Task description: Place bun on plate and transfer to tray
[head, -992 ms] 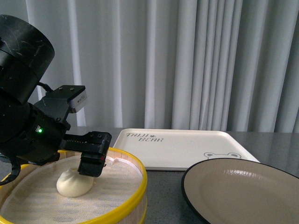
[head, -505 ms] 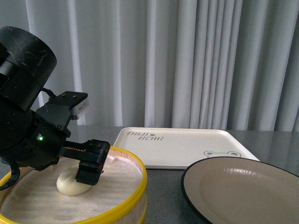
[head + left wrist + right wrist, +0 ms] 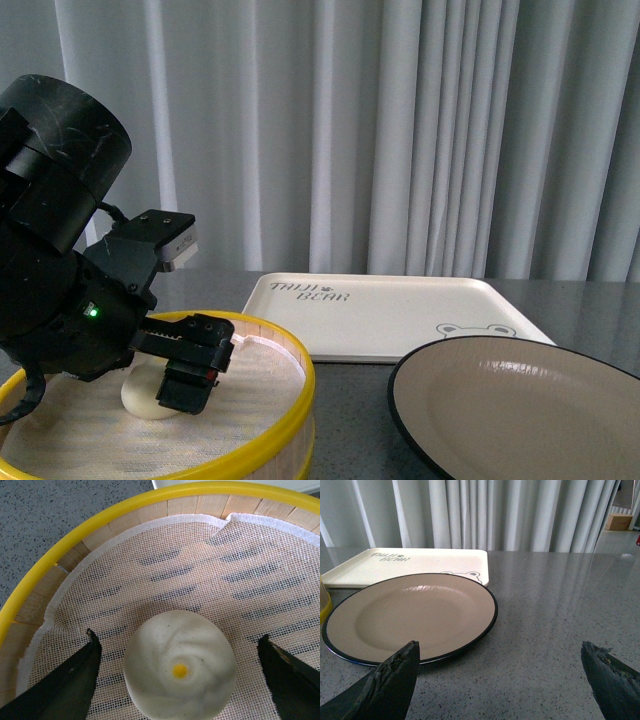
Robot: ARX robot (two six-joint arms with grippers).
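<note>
The bun (image 3: 180, 672), cream-white with a yellow spot on its twisted top, lies on the mesh liner inside a bamboo steamer. In the front view the bun (image 3: 138, 396) is partly hidden behind my left gripper (image 3: 165, 392). That left gripper (image 3: 177, 636) is open, with one finger on each side of the bun and a gap to both. The beige plate (image 3: 520, 410) with its black rim sits empty at the front right. Behind it lies the cream tray (image 3: 390, 310) with BEAR lettering. My right gripper (image 3: 499, 645) hangs open over bare table next to the plate (image 3: 410, 615), and the tray (image 3: 410, 562) lies beyond.
The yellow-rimmed steamer basket (image 3: 290, 400) stands at the front left, its wall (image 3: 100, 522) ringing the bun. A grey speckled tabletop (image 3: 560, 610) stretches to the right of the plate. Pale curtains (image 3: 400, 130) hang along the back.
My left gripper has sunk lower into the steamer, and its fingers now hide more of the bun. The plate and tray have not moved.
</note>
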